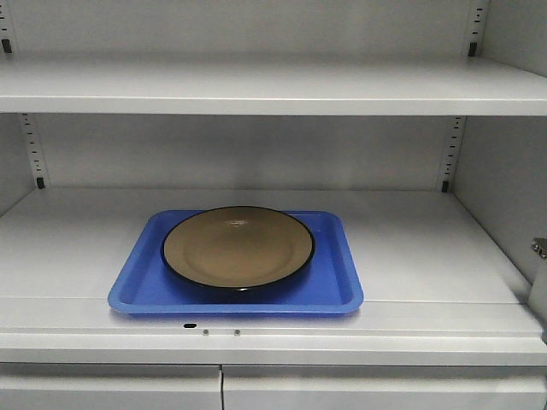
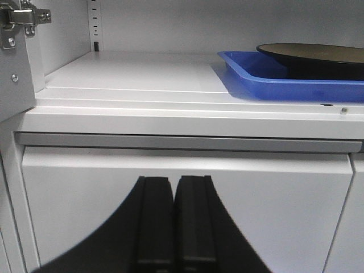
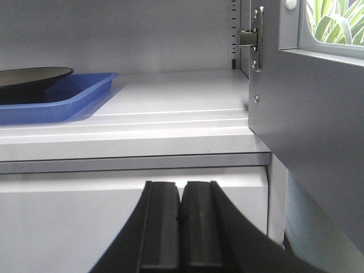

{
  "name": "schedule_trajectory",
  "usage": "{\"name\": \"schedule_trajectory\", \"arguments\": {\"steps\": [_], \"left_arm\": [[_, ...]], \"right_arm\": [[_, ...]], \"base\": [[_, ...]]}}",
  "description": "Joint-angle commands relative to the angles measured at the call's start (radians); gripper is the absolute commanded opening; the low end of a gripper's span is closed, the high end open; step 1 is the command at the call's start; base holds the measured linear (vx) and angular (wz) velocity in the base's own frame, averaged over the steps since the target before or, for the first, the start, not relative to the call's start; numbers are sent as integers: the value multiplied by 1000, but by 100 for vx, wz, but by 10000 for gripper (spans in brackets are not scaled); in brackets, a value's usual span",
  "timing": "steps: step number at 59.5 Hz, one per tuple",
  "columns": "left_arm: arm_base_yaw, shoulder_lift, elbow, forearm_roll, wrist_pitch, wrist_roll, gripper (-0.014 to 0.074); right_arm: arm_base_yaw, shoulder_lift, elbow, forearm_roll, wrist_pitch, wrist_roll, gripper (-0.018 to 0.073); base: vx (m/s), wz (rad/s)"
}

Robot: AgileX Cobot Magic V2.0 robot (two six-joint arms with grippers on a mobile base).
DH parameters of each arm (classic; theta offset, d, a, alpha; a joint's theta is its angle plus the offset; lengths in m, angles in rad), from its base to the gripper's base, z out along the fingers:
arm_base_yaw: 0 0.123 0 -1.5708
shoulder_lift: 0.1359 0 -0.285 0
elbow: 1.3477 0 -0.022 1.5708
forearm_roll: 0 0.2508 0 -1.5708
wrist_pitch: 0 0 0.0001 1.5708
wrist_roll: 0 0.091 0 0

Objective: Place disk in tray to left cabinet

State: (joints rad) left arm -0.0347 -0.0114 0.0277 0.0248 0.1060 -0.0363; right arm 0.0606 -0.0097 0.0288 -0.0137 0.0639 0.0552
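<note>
The disk (image 1: 238, 248), tan on top with a black rim, lies inside the blue tray (image 1: 338, 295) on the cabinet shelf (image 1: 427, 248). The left wrist view has the tray (image 2: 267, 85) and disk (image 2: 313, 54) at upper right; the right wrist view has the tray (image 3: 62, 102) and disk (image 3: 34, 75) at upper left. My left gripper (image 2: 173, 181) hangs below the shelf edge in front of the lower doors, jaws pressed together and empty. My right gripper (image 3: 180, 185) is likewise shut and empty, low before the doors. Neither gripper shows in the front view.
An upper shelf (image 1: 273, 90) spans the cabinet above the tray. An open cabinet door (image 3: 318, 142) with a hinge (image 3: 253, 38) stands at the right; another hinge (image 2: 20, 20) and door edge are at the left. Closed lower doors (image 1: 222, 389) sit under the shelf.
</note>
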Motion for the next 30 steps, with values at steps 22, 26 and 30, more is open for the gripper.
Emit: {"name": "schedule_trajectory", "arguments": {"steps": [22,26,30], "left_arm": [[-6,-6,19,-2,-82,-4,-6],[-6,-6,19,-2,-82,-4,-6],[-6,-6,19,-2,-82,-4,-6]], "right_arm": [[-1,-14,22,-10,-78,-8,-6],[-1,-14,22,-10,-78,-8,-6],[-1,-14,22,-10,-78,-8,-6]], "base": [[0,0],[0,0],[0,0]]}}
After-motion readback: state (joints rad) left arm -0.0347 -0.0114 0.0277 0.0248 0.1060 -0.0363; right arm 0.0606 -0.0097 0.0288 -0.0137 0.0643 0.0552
